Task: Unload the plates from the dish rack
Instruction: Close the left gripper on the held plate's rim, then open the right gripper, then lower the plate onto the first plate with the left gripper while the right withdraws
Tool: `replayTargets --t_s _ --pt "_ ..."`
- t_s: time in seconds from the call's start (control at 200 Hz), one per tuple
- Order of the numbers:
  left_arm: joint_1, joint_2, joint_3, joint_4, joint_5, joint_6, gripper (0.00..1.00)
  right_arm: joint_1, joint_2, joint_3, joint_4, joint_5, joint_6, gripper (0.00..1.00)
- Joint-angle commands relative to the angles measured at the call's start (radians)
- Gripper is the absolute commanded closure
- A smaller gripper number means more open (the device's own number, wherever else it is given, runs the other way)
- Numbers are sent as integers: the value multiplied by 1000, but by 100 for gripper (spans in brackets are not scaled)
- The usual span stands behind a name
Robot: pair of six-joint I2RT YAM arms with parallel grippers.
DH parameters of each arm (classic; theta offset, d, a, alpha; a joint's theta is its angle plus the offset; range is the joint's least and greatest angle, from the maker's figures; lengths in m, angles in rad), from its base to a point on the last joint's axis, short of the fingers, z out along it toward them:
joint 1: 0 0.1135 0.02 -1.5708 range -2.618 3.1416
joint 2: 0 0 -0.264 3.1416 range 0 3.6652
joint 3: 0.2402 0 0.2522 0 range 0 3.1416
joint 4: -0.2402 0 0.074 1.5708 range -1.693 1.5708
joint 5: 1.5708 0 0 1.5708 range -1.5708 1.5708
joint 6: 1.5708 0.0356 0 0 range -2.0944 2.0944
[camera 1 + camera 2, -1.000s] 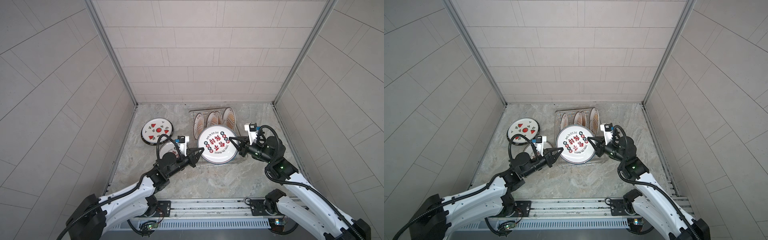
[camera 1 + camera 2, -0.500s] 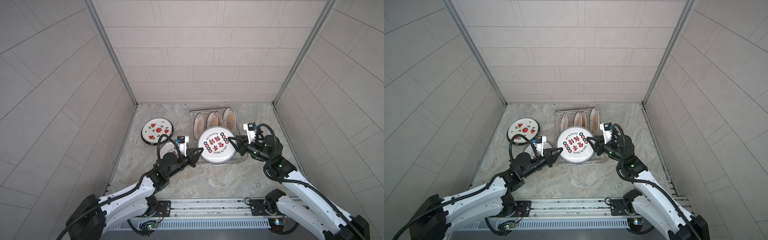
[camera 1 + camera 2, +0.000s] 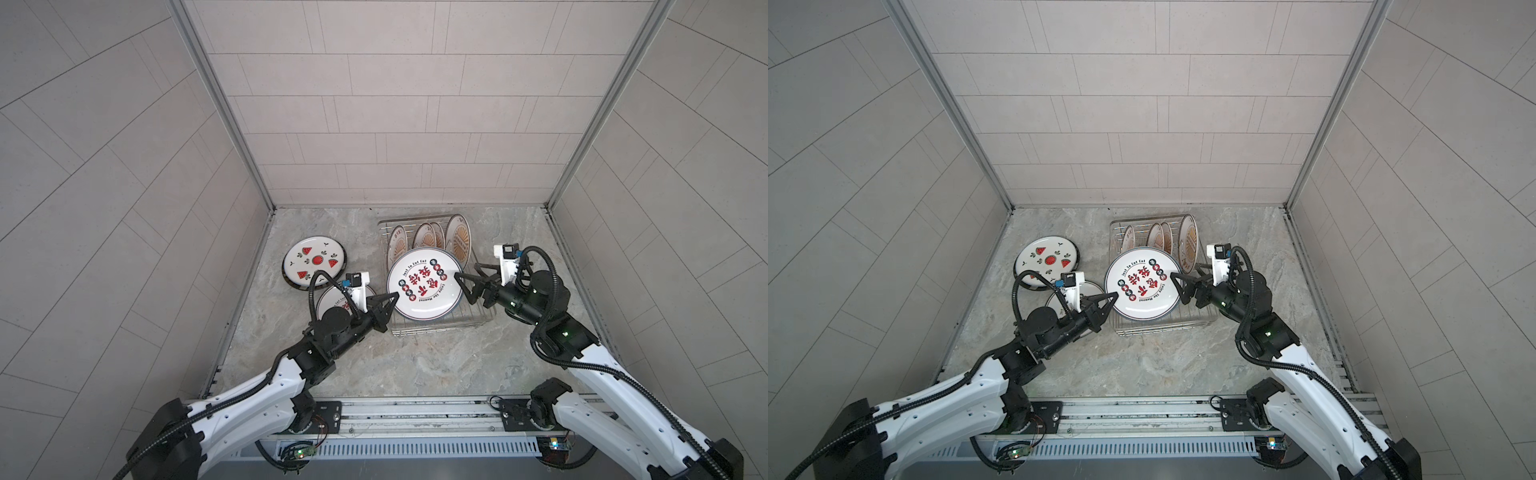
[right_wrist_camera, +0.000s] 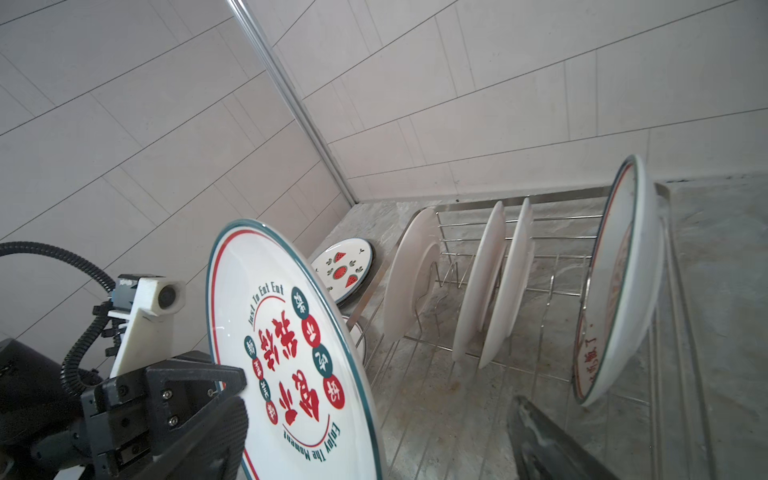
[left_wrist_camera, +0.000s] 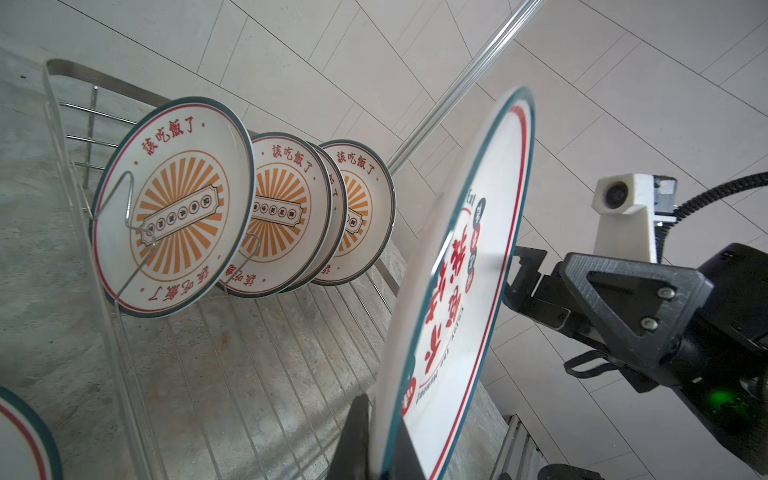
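Pinching the left rim of the large red-lettered plate (image 3: 424, 286), the left gripper (image 3: 394, 296) held it tilted over the front half of the dish rack (image 3: 440, 330). The right gripper (image 3: 466, 270) stood with its jaws spread wide at the plate's opposite rim, over the rack's right side; whether a finger touched the rim could not be told. Four sunburst plates (image 3: 458, 239) stood upright between the prongs in the rack's back half. Left of the rack, a watermelon plate (image 3: 314, 261) lay on the counter (image 3: 374, 365), and another plate (image 3: 332, 297) lay nearer the rack's front-left corner, partly hidden under the left arm.
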Motion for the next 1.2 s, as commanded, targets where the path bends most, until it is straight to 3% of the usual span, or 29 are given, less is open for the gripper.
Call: replayTargets --t_s 0.0,0.115,0.385,0.716,0.906,1.081,1.196 --pt "0 -44 18 -20 -104 -55 100 -1 -48 10 -5 91 -5 1" --pt "33 -93 16 -95 -153 -110 100 2 -78 -30 25 97 -24 1" --pt "149 -204 -62 -106 -147 -207 100 4 -152 -76 64 125 -43 0" --pt "250 -288 -88 -196 -191 -311 100 38 -85 -11 30 85 -54 1" --pt "319 -277 -92 -194 -148 -374 100 183 35 101 -9 87 -117 0" --pt "340 -329 -87 -242 -217 -380 100 393 183 210 -75 281 -244 0" --pt "341 -368 -30 -386 -264 -371 100 435 306 295 -98 292 -255 0"
